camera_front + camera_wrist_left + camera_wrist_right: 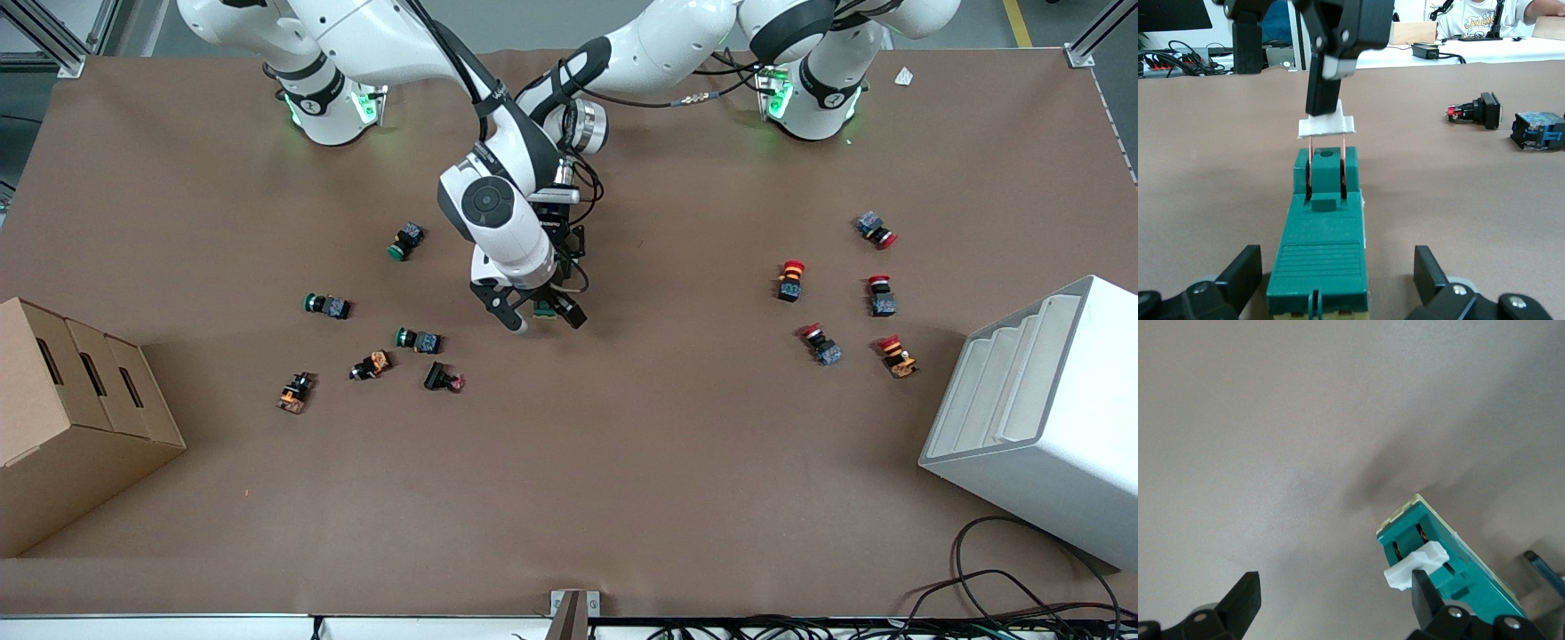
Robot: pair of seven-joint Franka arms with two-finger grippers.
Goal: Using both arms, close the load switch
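My left gripper [1338, 283] stands open around the load switch [1321, 257] mid-table, seemingly not clamping it. My right gripper [1335, 600] hangs spread wide, one finger [1331, 57] touching the white toggle [1327, 125].

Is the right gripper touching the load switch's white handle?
Touching. The left wrist view shows a right gripper finger pressed on the white handle of the load switch.
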